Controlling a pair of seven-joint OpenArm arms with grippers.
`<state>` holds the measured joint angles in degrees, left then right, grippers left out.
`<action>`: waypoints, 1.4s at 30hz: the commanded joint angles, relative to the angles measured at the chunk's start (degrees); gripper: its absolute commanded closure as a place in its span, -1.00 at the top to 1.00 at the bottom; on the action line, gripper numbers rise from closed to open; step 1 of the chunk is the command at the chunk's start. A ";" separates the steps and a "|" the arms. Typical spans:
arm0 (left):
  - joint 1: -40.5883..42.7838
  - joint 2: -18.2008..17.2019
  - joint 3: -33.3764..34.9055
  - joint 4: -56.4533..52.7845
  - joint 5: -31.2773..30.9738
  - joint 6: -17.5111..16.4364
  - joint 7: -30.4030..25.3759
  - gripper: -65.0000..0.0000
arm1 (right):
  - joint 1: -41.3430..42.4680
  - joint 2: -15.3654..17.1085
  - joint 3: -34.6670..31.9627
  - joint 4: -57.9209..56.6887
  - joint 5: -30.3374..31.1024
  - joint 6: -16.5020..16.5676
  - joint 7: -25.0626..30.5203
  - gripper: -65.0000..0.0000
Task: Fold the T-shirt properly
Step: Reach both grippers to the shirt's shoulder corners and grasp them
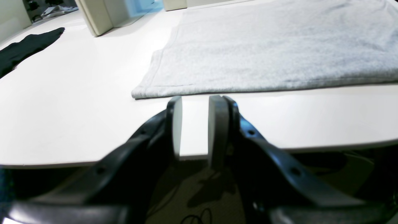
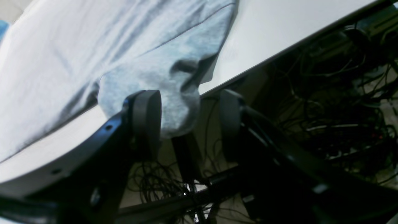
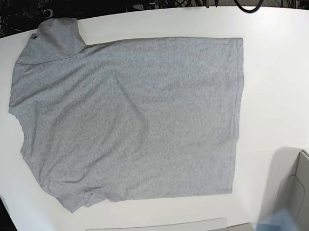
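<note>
The heather-grey T-shirt (image 3: 133, 122) lies spread flat on the white table (image 3: 281, 83), plain side up, no lettering showing. One sleeve (image 3: 55, 33) reaches the far left edge. In the right wrist view that sleeve (image 2: 174, 109) droops over the table edge, between the open fingers of my right gripper (image 2: 189, 96) and next to the left finger (image 2: 146, 118). My left gripper (image 1: 195, 99) is open and empty at the table edge, just short of the shirt's hem corner (image 1: 146, 90). My left gripper's fingertips show at the top edge of the base view.
A black cloth (image 1: 25, 49) lies on the table to the far left in the left wrist view. A beige box (image 1: 99, 15) stands behind it; it shows in the base view (image 3: 307, 188) too. Tangled cables (image 2: 326, 109) hang below the table.
</note>
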<state>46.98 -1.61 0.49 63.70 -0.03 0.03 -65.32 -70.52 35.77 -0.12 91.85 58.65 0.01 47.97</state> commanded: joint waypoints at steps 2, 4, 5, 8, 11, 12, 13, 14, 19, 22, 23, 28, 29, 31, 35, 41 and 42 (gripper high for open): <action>1.06 -0.02 0.08 0.52 -0.01 0.19 -1.45 -0.52 | -0.82 2.60 0.16 -0.21 1.17 0.03 1.66 -0.07; 1.06 -0.11 0.08 0.43 -0.01 0.19 -1.45 -0.52 | 0.24 3.84 -0.19 -0.47 2.75 0.03 1.57 -0.07; 1.06 -0.11 0.08 0.43 -0.01 0.19 -1.45 -0.52 | 0.94 3.92 -0.28 -0.64 3.81 0.03 1.57 -0.07; 1.06 -0.20 -0.01 0.34 -0.01 0.19 -1.45 -0.52 | 3.40 4.36 -0.19 -2.75 5.30 0.03 1.49 -0.07; 1.06 -0.20 0.08 0.25 -0.01 0.19 -1.45 -0.52 | 4.46 5.51 -0.36 -3.90 5.30 0.03 -0.01 -0.07; 1.06 -0.20 0.08 0.25 -0.01 0.19 -1.45 -0.52 | 4.98 5.51 -0.36 -3.81 5.22 0.03 -1.86 -0.07; 0.97 -0.20 0.08 0.25 -0.01 0.19 -1.45 -0.52 | 5.69 5.51 -0.28 -3.55 5.13 0.03 -3.17 -0.07; 0.89 -0.20 0.08 0.25 -0.01 0.19 -1.36 -0.52 | 6.48 5.42 -0.10 -3.55 5.13 0.03 -4.58 -0.07; 0.80 -0.20 0.08 0.17 -0.01 0.19 -1.36 -0.52 | 9.91 4.45 -0.28 -3.63 4.78 0.03 -9.15 -0.07; 0.62 -0.11 0.08 0.08 -0.01 0.19 -1.27 -0.52 | 11.22 4.54 -0.28 -3.55 4.78 0.03 -11.26 -0.07; 0.62 -0.11 0.08 0.08 -0.01 0.19 -1.27 -0.52 | 11.84 4.54 -0.28 -3.55 4.78 0.03 -11.97 -0.07; 0.62 -0.11 0.08 0.08 -0.01 0.36 -1.27 -0.52 | 14.30 4.45 -0.28 -3.81 4.78 0.03 -15.83 -0.07; 0.62 -0.11 0.08 0.08 -0.01 0.36 -1.27 -0.52 | 15.00 4.45 -0.28 -3.90 4.78 0.03 -17.24 -0.07; 0.62 -0.11 0.08 0.08 -0.01 0.45 -1.27 -0.52 | 16.15 4.28 -0.28 -3.90 4.78 0.03 -20.23 -0.07; 0.62 -0.02 -0.18 0.08 -0.01 0.45 -1.27 -0.52 | 17.47 2.17 -0.28 -3.90 4.78 0.03 -23.48 -0.07; 0.97 -0.11 0.08 1.22 -0.19 0.45 -1.45 -0.52 | 17.38 0.49 -3.97 -3.81 2.31 1.62 -23.75 -0.07; 0.97 -0.11 0.08 1.66 -0.19 0.45 -1.45 -0.52 | 17.47 0.32 -4.41 -3.81 1.61 2.32 -23.75 -0.07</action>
<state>46.85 -1.76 0.40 64.49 -0.03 0.23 -64.66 -52.34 35.79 -4.23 87.77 59.92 2.42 26.57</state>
